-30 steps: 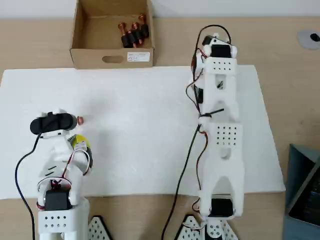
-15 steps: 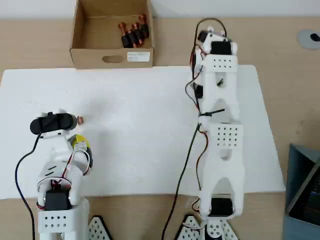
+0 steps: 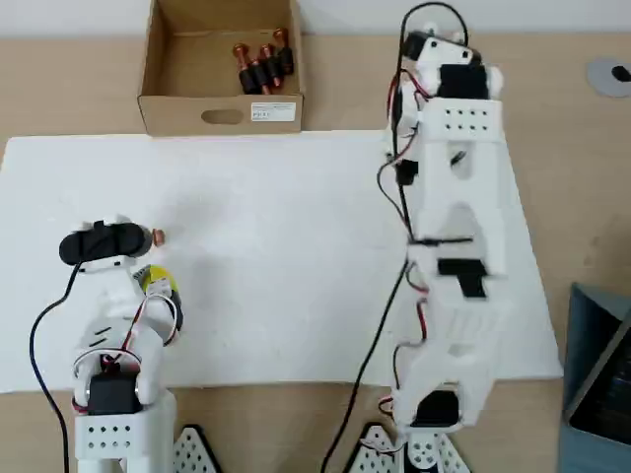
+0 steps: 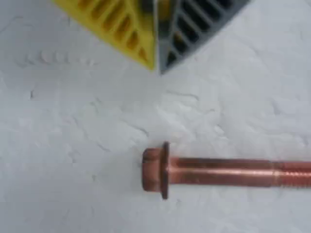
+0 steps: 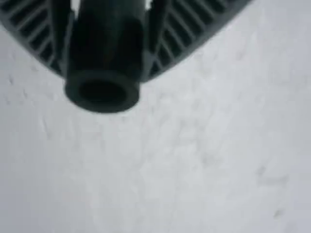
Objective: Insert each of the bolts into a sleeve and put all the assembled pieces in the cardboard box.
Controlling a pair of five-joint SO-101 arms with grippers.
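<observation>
the left gripper [image 4: 156,62] hangs over the white sheet [image 4: 58,145], its yellow and grey fingers [image 4: 116,26] pressed together on nothing. the bolt [image 4: 218,172] lies flat on the sheet just beyond the fingertips and apart from them. its long axis runs crosswise to the way the gripper points. the flanged head sits nearly in line with the tips and the shank runs off to one side. it is copper-coloured metal, smooth next to the head and threaded farther along. being round, it would likely roll if nudged. the sheet looks soft and faintly crinkled, which should damp that.

far ahead of the left gripper, past the sheet's edge, the cardboard box [image 3: 219,113] stands open on the wooden bench [image 3: 59,89]. a few assembled pieces [image 3: 263,64] lie in one corner, dark sleeves with copper heads poking out.

the right gripper [image 5: 104,63] pinches a black sleeve [image 5: 102,92] between ribbed grey fingers. the sleeve is a matte, plastic-looking tube with a thick wall and a round bore, and its open mouth juts past the fingertips. this gripper is well apart from the bolt.

the left arm is much the nearer to the bolt. to take it, the gripper would need to spread and come down astride the shank, closing across the axis.
</observation>
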